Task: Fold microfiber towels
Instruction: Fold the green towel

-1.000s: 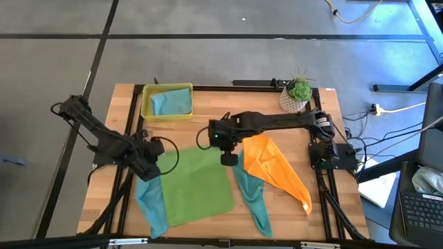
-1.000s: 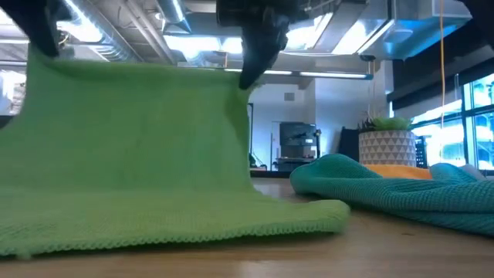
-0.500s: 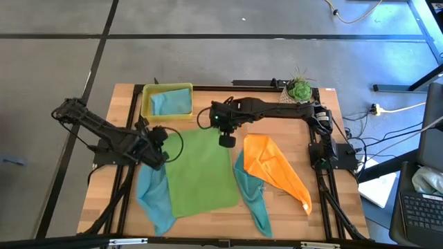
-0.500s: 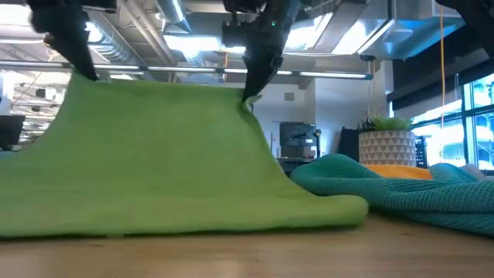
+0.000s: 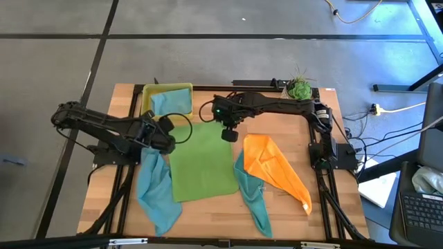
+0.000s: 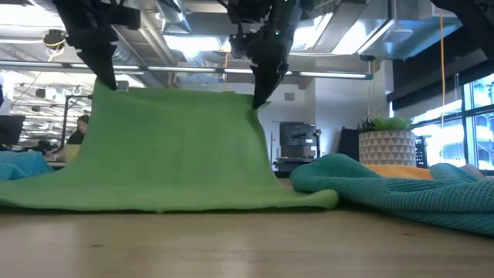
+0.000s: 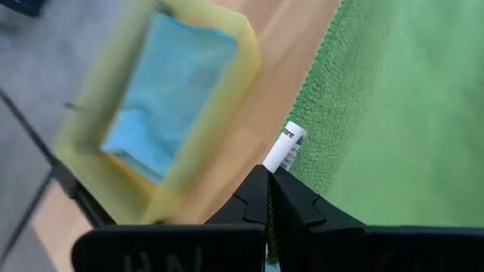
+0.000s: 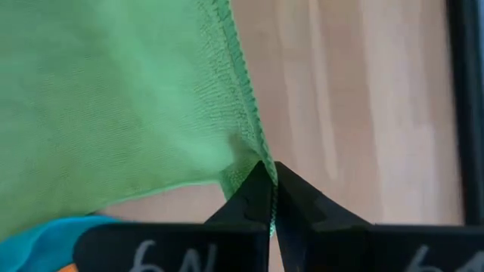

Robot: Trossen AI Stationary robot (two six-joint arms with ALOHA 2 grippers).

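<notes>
The lime green towel [image 5: 204,162] is held up by its far edge between both grippers, and its near part lies on the table [image 5: 208,211]. My left gripper [image 5: 173,135] is shut on the far left corner, my right gripper [image 5: 230,135] on the far right corner. A light blue towel [image 5: 156,190] lies crumpled to the left, partly under the green one. To the right lie a teal towel [image 5: 250,197] and an orange towel [image 5: 277,169]. Another light blue towel [image 5: 168,102] lies in the yellow-green tray [image 5: 147,111]. My left gripper pinches the green towel's far left corner [image 7: 296,172], right by its white label [image 7: 286,145], between its two fingers, slanting down from above. That corner hangs lifted off the table [image 6: 108,91]. My right gripper pinches the towel's far right corner [image 8: 249,162] at the hemmed edge between its fingertips, pointing steeply down. The corner is lifted [image 6: 255,104]; the cloth slopes from it down to the table, and the edge between the two grippers runs nearly straight.
A potted plant [image 5: 297,90] stands at the far right corner. The tray stands close behind the left gripper. Bare wood shows along the near edge [image 6: 247,247] and at the far middle of the table.
Both grippers have gone toward the table's far edge, the left one also toward the right, staying shut on the green towel's corners. The towel's lower part has slid along the table after them, away from the near edge, uncovering more of the light blue towel.
</notes>
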